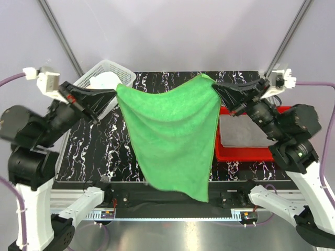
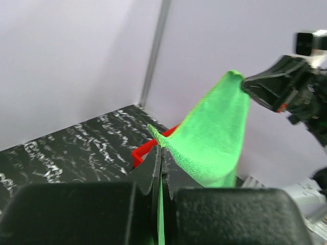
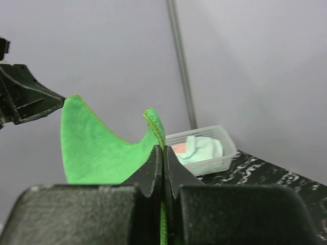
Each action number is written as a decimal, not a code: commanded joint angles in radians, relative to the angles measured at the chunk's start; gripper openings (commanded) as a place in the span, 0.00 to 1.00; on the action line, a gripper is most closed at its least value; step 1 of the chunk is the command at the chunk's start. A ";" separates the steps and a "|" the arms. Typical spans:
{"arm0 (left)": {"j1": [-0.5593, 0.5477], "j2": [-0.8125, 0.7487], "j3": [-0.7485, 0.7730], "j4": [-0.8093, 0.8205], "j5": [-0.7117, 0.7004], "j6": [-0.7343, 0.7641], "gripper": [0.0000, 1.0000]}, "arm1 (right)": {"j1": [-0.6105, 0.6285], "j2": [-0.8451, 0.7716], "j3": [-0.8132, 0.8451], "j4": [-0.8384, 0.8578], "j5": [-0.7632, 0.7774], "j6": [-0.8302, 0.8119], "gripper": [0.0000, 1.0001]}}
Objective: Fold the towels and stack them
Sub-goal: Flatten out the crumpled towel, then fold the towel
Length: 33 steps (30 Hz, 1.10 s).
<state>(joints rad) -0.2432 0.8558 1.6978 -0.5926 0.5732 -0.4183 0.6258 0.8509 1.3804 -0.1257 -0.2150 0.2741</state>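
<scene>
A green towel (image 1: 170, 138) hangs spread in the air above the table, held by its two upper corners. My left gripper (image 1: 116, 90) is shut on its left corner, and in the left wrist view (image 2: 161, 149) the cloth (image 2: 214, 138) runs away to the right. My right gripper (image 1: 214, 85) is shut on its right corner, and in the right wrist view (image 3: 163, 148) the cloth (image 3: 97, 148) hangs to the left. A grey towel (image 1: 242, 130) lies flat in the red tray (image 1: 246, 155). A pale mint towel (image 3: 202, 148) and a pink one (image 3: 179, 148) lie in the white basket (image 3: 214, 163).
The white mesh basket (image 1: 111, 68) stands at the back left, behind my left gripper. The red tray sits at the right, under my right arm. The black marbled table (image 1: 94, 151) lies under the hanging towel. Grey walls and slanted metal poles (image 1: 63, 36) enclose the back.
</scene>
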 commanded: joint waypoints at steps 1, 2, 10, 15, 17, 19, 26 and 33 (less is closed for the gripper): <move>-0.001 0.077 -0.103 0.005 -0.154 0.029 0.00 | 0.003 0.080 -0.030 0.058 0.161 -0.111 0.00; -0.001 0.086 -0.134 0.025 -0.171 0.038 0.00 | 0.003 0.097 -0.049 0.064 0.186 -0.130 0.00; 0.008 0.338 -0.334 0.286 -0.271 0.096 0.00 | -0.138 0.388 -0.268 0.380 0.140 -0.141 0.00; 0.050 0.645 -0.175 0.367 -0.273 0.122 0.00 | -0.309 0.736 -0.164 0.546 -0.029 -0.072 0.00; 0.067 0.817 -0.089 0.369 -0.228 0.121 0.00 | -0.351 0.844 -0.092 0.564 -0.093 -0.044 0.00; 0.084 0.917 0.040 0.364 -0.202 0.127 0.00 | -0.393 0.988 0.011 0.598 -0.177 -0.013 0.00; 0.102 1.247 0.325 0.323 -0.184 0.184 0.00 | -0.455 1.280 0.245 0.666 -0.306 0.043 0.01; 0.105 1.275 0.278 0.382 -0.161 0.211 0.00 | -0.468 1.380 0.312 0.687 -0.359 0.027 0.01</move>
<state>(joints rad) -0.1410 2.1502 1.9564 -0.3122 0.3698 -0.2451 0.1623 2.2234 1.6440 0.4797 -0.5159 0.3012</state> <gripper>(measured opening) 0.005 0.018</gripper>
